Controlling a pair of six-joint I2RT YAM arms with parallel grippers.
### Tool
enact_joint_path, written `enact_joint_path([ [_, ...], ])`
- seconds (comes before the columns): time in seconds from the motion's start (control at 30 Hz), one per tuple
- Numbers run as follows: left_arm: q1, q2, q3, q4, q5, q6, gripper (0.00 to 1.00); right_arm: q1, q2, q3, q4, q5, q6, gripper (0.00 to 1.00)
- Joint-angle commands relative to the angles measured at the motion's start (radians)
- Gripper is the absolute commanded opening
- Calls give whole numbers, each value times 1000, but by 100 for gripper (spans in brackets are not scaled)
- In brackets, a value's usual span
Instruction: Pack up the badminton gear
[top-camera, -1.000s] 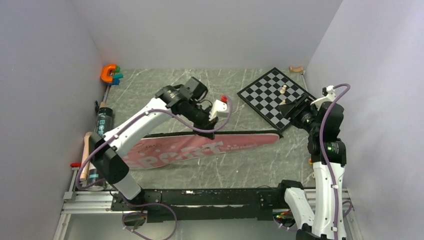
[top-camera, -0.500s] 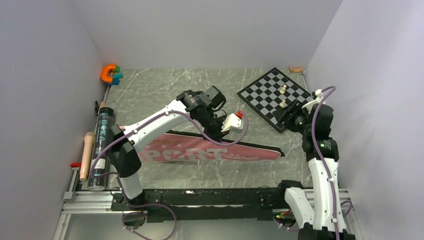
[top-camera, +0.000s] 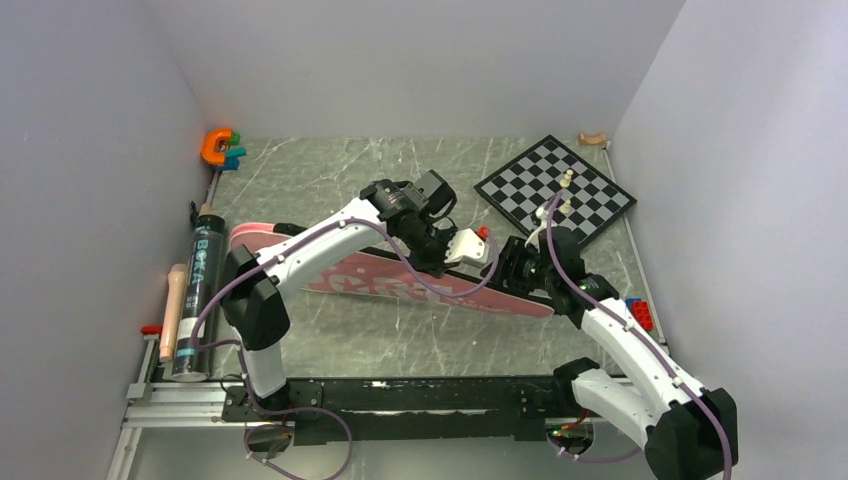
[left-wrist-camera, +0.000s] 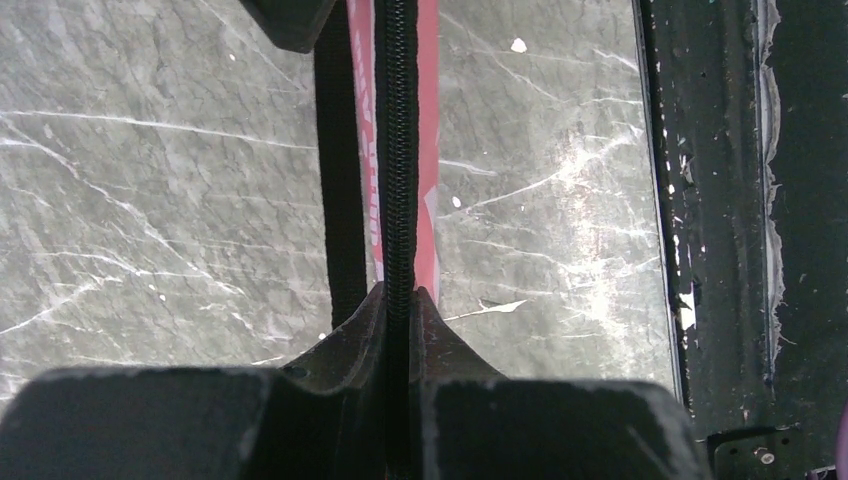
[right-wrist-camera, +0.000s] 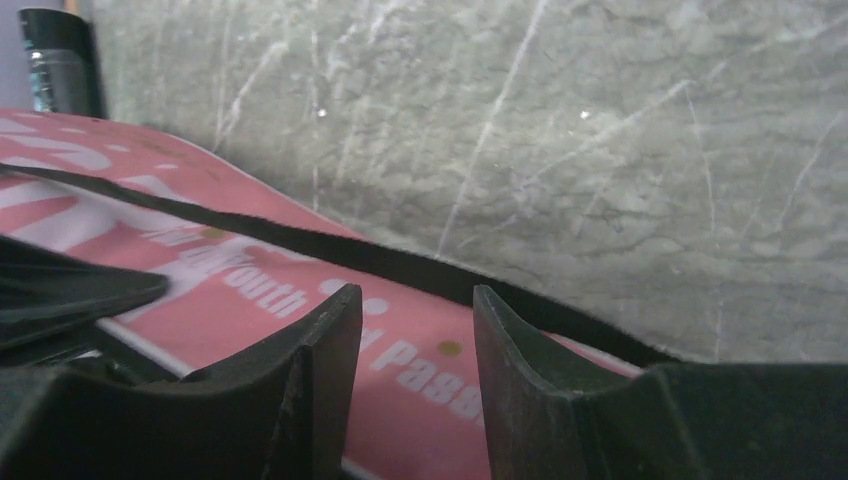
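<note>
The pink racket bag (top-camera: 350, 278) lies slanted across the middle of the table, with its narrow end to the right. My left gripper (top-camera: 437, 268) is shut on the bag's black zipper edge (left-wrist-camera: 397, 150), and the pink cloth (left-wrist-camera: 428, 150) and black strap (left-wrist-camera: 340, 200) run on ahead of the jaws. My right gripper (top-camera: 508, 268) hovers open just above the narrow end, with pink printed fabric (right-wrist-camera: 250, 300) showing between its fingers (right-wrist-camera: 415, 300). The long dark tube (top-camera: 200, 290) lies along the left edge. No rackets or shuttlecocks are in view.
A chessboard (top-camera: 555, 195) with pale pieces sits at the back right. An orange C-shaped toy (top-camera: 217, 147) is in the back left corner. A pale wooden handle (top-camera: 175, 310) lies beside the tube. Small red and blue blocks (top-camera: 638, 312) sit by the right wall.
My right arm has swung from the chessboard down to the bag's narrow end, its jaws slightly narrower. My left gripper has dragged the bag, which now lies further back on the left.
</note>
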Motion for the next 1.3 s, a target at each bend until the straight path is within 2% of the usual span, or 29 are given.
enact_joint_path([
  [0.0, 14, -29, -1, 79, 34, 37, 1, 10, 5, -56, 95, 55, 33, 48],
  [0.3, 22, 9, -62, 172, -9, 2, 1, 10, 26, -73, 105, 44, 26, 48],
  [0.5, 21, 42, -130, 350, -150, -46, 1, 10, 17, -51, 68, 96, 24, 48],
  [0.73, 22, 96, -132, 455, -268, -86, 5, 11, -17, -44, 25, 183, 45, 50],
  [0.9, 24, 100, -147, 503, -304, -109, 14, 11, -32, -51, 14, 203, 62, 50],
  [1.03, 25, 65, -162, 537, -338, -143, 29, 10, -24, -51, 16, 204, 65, 50],
  [1.13, 32, 32, -153, 503, -333, -164, 41, 11, -6, -52, 25, 200, 68, 50],
  [1.27, 59, -20, -194, 415, -164, -179, 42, 10, 23, -46, 33, 195, 72, 50],
])
